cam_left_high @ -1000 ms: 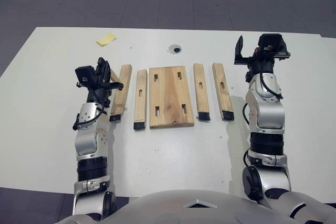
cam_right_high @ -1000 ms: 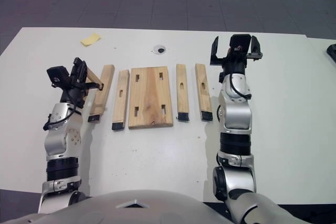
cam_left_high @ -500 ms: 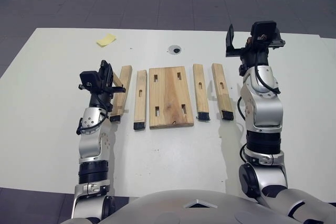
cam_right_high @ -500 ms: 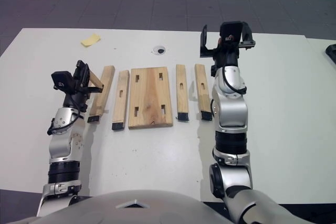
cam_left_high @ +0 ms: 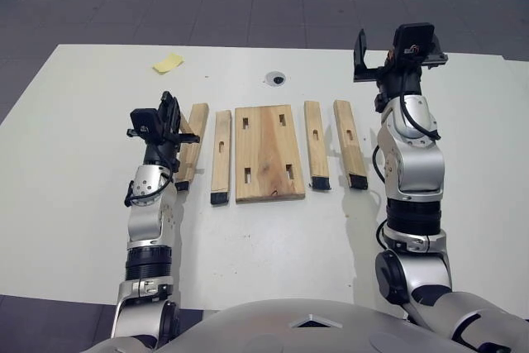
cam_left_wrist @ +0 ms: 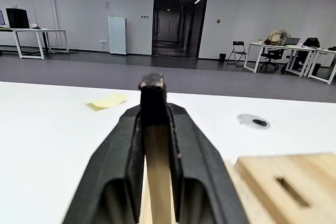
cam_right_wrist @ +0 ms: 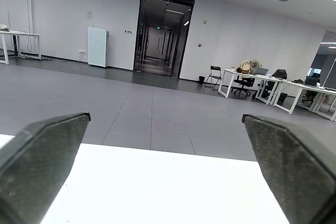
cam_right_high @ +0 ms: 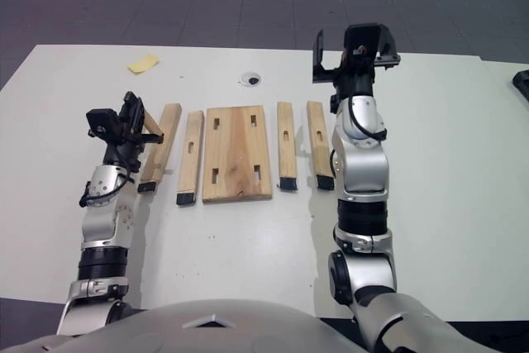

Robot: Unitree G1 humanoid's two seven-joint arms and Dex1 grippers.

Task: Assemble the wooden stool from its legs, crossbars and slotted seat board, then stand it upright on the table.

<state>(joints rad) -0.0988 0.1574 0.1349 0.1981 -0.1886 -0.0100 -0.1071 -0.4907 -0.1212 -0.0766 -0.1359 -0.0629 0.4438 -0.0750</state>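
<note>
Seat board (cam_left_high: pixel 269 152) lies flat mid-table: pale wood w/ visible grain, rectangular, four small rectangular slots (two near the far end, two near the close end), a dark mark at its near edge. Long sides run away from the robot.

Four legs lie flat alongside it, two per side, roughly parallel to the board: outer L leg (cam_left_high: pixel 193 140), inner L leg (cam_left_high: pixel 221 156), inner R leg (cam_left_high: pixel 316 145), outer R leg (cam_left_high: pixel 350 144). Each is a pale wood slat w/ one slot cut thru and a black cap on the near end. Outer L leg is angled a bit, its far end leaning toward the board. None touches the board.

L gripper (cam_left_wrist: pixel 155 116) sits just left of the outer L leg, clamped on a thin crossbar (cam_left_wrist: pixel 157 177), a narrow pale strip w/ a black tip poking past the fingers. Can't tell if the bar touches the leg.

R gripper (cam_right_wrist: pixel 165 121) is held up past the far end of the outer R leg, fingers spread wide, nothing between them.

White table (cam_left_high: pixel 83 138); yellow sticky note (cam_left_high: pixel 167 61) far left; round cable port (cam_left_high: pixel 276 78) beyond the board.
</note>
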